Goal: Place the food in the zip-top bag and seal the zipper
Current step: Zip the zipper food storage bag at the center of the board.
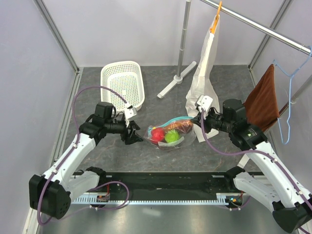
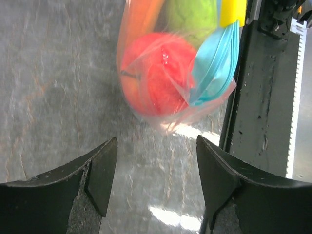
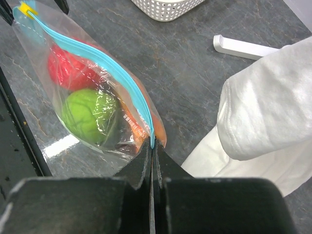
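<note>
The clear zip-top bag (image 1: 170, 133) lies mid-table with a red apple (image 1: 157, 134), a green round fruit (image 1: 171, 136) and an orange papaya slice (image 1: 178, 127) inside. Its teal zipper (image 3: 105, 68) runs diagonally in the right wrist view, with a yellow slider (image 3: 27, 8) at its far end. My right gripper (image 3: 153, 146) is shut on the zipper's near end. My left gripper (image 2: 156, 161) is open and empty, just short of the bag's apple end (image 2: 158, 78). The grapes and the small dark ball are hidden.
A white perforated basket (image 1: 122, 83) stands at the back left. A tall white cloth hangs from an orange hanger on a rack, close behind my right gripper. A brown cloth (image 1: 263, 103) hangs at the right. A black rail (image 1: 170, 183) runs along the near edge.
</note>
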Controlling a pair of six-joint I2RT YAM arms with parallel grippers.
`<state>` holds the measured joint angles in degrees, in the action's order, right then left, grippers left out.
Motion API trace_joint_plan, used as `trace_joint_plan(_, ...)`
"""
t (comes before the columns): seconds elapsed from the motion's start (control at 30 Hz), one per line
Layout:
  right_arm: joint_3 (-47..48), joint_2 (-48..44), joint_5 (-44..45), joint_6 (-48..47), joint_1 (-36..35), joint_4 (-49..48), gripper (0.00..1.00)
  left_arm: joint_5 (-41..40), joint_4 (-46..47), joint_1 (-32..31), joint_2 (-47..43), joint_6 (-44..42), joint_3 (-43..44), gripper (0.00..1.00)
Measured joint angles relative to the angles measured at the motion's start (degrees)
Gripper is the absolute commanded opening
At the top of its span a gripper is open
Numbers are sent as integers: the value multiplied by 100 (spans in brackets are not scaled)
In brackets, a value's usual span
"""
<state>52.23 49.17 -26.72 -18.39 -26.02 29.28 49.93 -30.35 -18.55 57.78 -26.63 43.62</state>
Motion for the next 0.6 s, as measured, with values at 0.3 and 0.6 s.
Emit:
trace_joint_plan(0.3,-116,-166,101,-396,2,168,0,203,1397,-232,225,719,-179,65)
trace_joint_plan(0.6,-256,-439,122,-750,2,413,0,210,2181,-232,330,1462,-249,67)
